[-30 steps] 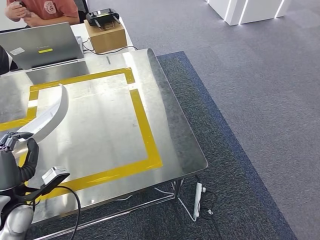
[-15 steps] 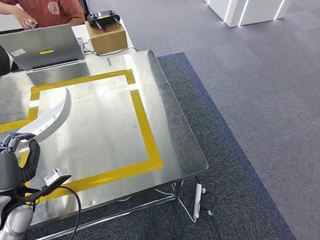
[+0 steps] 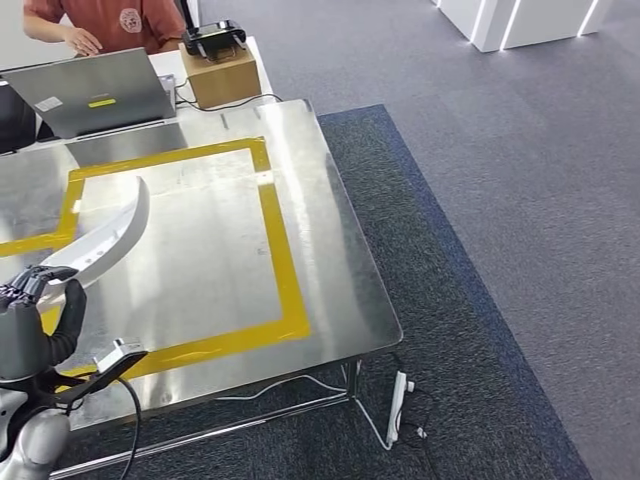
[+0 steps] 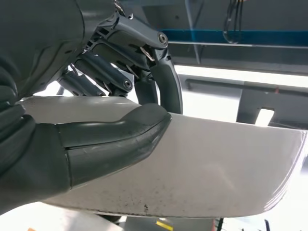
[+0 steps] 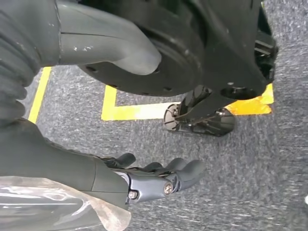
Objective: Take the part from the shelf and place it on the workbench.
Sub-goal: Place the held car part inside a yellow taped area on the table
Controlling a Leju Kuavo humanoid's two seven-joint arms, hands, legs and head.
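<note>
The robot's left hand [image 3: 30, 325] was at the near left of the shiny metal desk [image 3: 332, 250]. It held one end of a long, curved white part [image 3: 106, 240]. The rest of the part reached out forward and slightly to the right, over the desk and the yellow tape [image 3: 283, 260] that made a square on it. From the head view I could not tell if the part touched the desk.

In the left wrist view, the thick grey thumb [image 4: 116, 134] pressed on one side of the white part [image 4: 218, 178], and the dark fingers [image 4: 109, 72] curled around its other side, so the part was pinched between them.

The right hand [image 5: 156, 180] hung down over the grey carpet [image 5: 236, 183]. Its fingers [image 5: 187, 171] were held out loosely, side by side, with nothing in them.

At the far left, a person in a red shirt [image 3: 113, 20] reached toward a grey laptop [image 3: 90, 90]. A brown box [image 3: 223, 75] sat just to the right of it
</note>
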